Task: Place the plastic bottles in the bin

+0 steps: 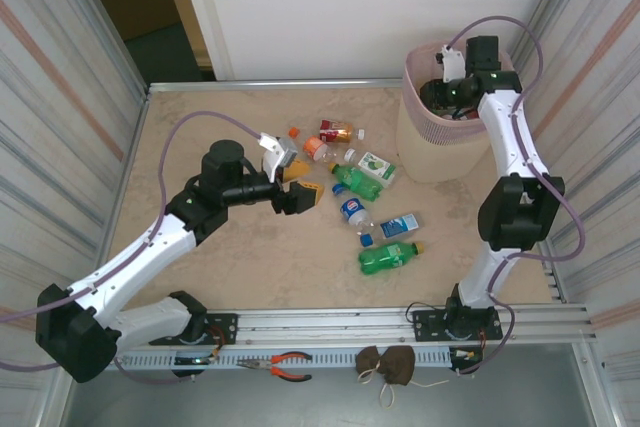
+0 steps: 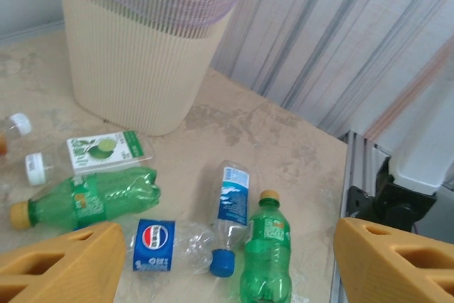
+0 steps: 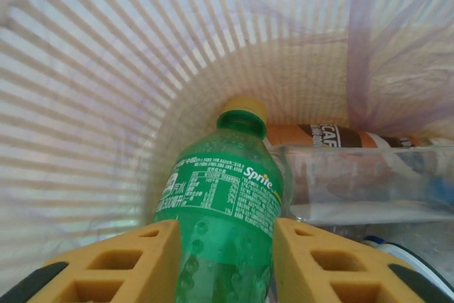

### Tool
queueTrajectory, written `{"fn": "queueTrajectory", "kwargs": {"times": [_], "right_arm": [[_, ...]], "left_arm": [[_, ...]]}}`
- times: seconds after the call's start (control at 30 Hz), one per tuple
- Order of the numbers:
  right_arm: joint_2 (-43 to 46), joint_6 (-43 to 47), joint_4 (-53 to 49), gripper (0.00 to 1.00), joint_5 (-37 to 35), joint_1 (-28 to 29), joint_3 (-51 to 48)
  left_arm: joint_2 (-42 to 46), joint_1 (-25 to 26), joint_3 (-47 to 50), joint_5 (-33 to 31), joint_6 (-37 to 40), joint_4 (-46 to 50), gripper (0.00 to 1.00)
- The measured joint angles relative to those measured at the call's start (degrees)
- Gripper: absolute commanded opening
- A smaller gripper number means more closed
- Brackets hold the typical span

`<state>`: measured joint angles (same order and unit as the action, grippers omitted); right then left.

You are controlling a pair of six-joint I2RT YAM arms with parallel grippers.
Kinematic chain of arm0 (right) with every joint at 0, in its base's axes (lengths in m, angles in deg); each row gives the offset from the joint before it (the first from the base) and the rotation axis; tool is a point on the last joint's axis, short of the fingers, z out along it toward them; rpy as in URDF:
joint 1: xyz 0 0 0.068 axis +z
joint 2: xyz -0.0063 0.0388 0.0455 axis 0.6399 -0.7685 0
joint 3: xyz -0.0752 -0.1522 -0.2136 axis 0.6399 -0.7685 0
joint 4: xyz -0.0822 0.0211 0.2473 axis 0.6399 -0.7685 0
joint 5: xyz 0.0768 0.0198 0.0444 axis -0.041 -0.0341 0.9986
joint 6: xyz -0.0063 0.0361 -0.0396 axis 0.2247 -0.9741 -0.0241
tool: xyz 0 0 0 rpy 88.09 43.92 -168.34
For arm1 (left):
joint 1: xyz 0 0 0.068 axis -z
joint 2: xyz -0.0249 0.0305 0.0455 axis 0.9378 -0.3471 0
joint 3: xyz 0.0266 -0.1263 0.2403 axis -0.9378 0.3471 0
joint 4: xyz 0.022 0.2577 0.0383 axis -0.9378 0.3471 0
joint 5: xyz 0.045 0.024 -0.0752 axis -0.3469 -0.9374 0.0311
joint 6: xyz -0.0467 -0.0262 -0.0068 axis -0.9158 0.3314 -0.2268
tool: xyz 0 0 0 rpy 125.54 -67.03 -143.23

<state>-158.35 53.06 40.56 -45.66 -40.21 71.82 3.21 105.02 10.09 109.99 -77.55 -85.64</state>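
1. Top view: the left gripper (image 1: 303, 193) hangs with its fingers spread over the table (image 1: 230, 257), just beside the loose plastic bottles (image 1: 357, 182). The right gripper (image 1: 452, 95) reaches down into the bin (image 1: 425, 152) at the far right corner.
2. Left wrist: the left gripper (image 2: 227, 228) is wide apart and grips nothing. Below it lie a Pepsi bottle (image 2: 170, 246) and a green bottle (image 2: 266, 260), with the bin (image 2: 135, 69) upright beyond them.
3. Right wrist: the right gripper (image 3: 225, 228) is clamped on a green Sprite bottle (image 3: 227, 189) inside the bin (image 3: 106, 69). A brown-labelled bottle (image 3: 333, 135) lies beside it.
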Motion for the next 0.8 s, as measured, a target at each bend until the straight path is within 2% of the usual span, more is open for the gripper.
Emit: {"fn": "queueTrajectory", "kwargs": {"times": [0.27,0.4,0.53,0.67,0.8], "right_arm": [[11.69,-1.14,0.31,0.41,-1.73,1.73,-2.8],[17.29,-1.81,0.81,0.41,-2.56,2.67,-5.53],[21.46,-2.64,1.68,0.41,-2.8,2.84,-9.07],[24.24,-3.48,2.1,0.41,-2.97,3.15,-11.41],[26.16,-3.89,2.21,0.4,-2.97,3.82,-12.39]], "left_arm": [[-4.5,-0.31,-2.93,-10.49,-5.05,7.04,0.76],[-8.74,-2.03,-5.09,-17.18,-11.91,9.07,0.78],[-15.23,-5.01,-8.7,-22.86,-21.68,11.15,0.75],[-22.62,-8.72,-13.29,-24.65,-30.12,12.68,0.73],[-30.8,-12.37,-18.78,-23.5,-37.18,12.52,0.7]]}}
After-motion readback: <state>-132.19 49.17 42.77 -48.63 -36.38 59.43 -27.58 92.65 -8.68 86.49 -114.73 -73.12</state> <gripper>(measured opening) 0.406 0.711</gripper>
